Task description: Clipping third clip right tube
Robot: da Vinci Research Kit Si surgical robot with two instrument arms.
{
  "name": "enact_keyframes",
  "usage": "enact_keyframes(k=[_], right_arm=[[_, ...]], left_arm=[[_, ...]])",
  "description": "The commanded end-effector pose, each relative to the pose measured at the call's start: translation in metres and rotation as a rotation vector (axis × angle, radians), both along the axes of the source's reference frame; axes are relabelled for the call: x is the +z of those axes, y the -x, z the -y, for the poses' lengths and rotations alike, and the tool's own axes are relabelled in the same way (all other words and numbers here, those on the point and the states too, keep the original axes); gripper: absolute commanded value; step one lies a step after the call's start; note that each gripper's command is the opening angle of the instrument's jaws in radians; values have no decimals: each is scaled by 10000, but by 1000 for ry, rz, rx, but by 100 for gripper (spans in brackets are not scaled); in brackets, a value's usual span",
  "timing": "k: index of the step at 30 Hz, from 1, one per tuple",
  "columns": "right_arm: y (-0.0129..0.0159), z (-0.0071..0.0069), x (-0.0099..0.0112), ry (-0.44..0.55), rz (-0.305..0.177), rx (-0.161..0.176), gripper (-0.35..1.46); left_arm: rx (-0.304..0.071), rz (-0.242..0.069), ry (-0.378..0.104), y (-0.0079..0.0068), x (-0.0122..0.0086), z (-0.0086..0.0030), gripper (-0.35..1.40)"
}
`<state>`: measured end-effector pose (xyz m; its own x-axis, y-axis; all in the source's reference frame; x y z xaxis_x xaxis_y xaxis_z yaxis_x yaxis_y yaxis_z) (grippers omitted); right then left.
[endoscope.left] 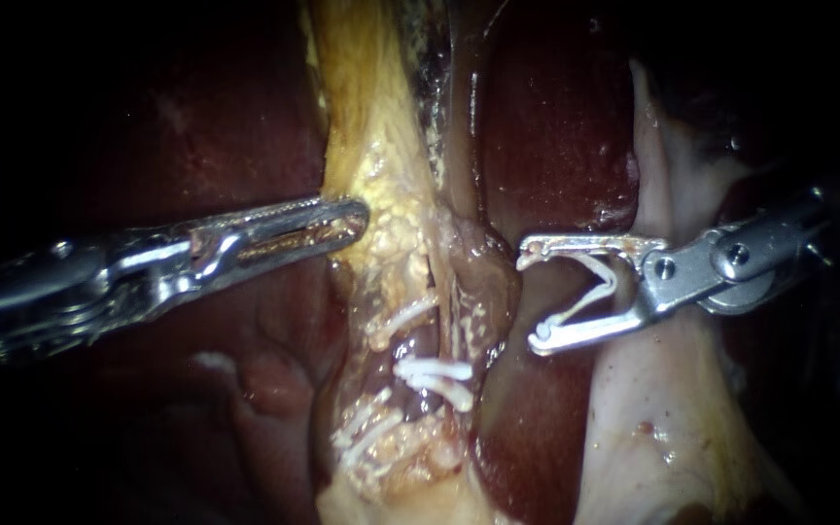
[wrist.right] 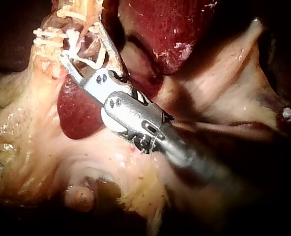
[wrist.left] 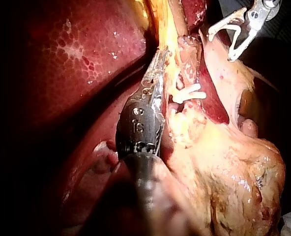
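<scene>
The right instrument (endoscope.left: 534, 297) carries an open clip (endoscope.left: 597, 284) seated between its jaws, which stand wide apart and touch it from both sides. The clip's mouth faces the right tube (endoscope.left: 486, 282) and lies just beside it, not yet around it. White clips (endoscope.left: 435, 377) already sit lower down. The left instrument (endoscope.left: 357, 216) has its jaws pressed together at the edge of the yellow fat (endoscope.left: 391, 204); whether they pinch tissue does not show. Recommended procedure: advance until the tube lies fully inside the clip, apart from the placed clips, both tips showing beyond it, then close.
</scene>
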<state>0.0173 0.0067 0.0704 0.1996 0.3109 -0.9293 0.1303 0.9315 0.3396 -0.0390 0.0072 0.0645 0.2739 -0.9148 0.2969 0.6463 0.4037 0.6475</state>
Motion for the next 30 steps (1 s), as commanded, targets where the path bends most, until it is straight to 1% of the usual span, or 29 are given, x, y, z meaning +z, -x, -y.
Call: enact_keyframes(k=[1, 2, 5, 6, 7, 9, 10, 13, 15, 18, 21, 25, 28, 30], right_arm=[[-2, 2, 0, 1, 0, -1, 60], [-3, 3, 2, 7, -1, -1, 60], [-9, 12, 10, -93, 21, 19, 60], [-12, 16, 14, -125, 26, 23, 60], [-16, 21, 20, -186, 33, 26, 60], [-25, 30, 32, -248, 43, 30, 60], [-29, 33, 37, -262, 47, 33, 60], [-42, 40, 55, -312, 56, 38, 60], [-49, 42, 65, -342, 63, 45, 60], [-59, 44, 79, -383, 72, 53, 60], [-72, 42, 89, -410, 79, 63, 60], [-92, 40, 98, -434, 82, 63, 59], [-105, 42, 103, -439, 80, 56, 59], [-114, 45, 106, -461, 83, 53, 59]], left_arm=[[0, 0, 0, 0, -1, 0, -35], [0, 0, 0, 0, -1, -1, -35], [3, 3, -4, -5, -6, -5, -35], [6, 5, -8, -8, -11, -9, -35], [3, 1, -7, -12, -14, -12, -35], [-4, -1, -3, -22, -24, -20, -35], [-15, 2, 3, -28, -32, -25, -35], [-37, 7, 14, -44, -51, -34, -35], [-49, 10, 19, -50, -62, -37, -35], [-62, 19, 23, -56, -78, -39, -35], [-68, 22, 23, -55, -87, -37, -35], [-72, 22, 24, -53, -91, -35, -35], [-72, 22, 24, -53, -91, -35, -35], [-72, 22, 24, -53, -91, -35, -35]])
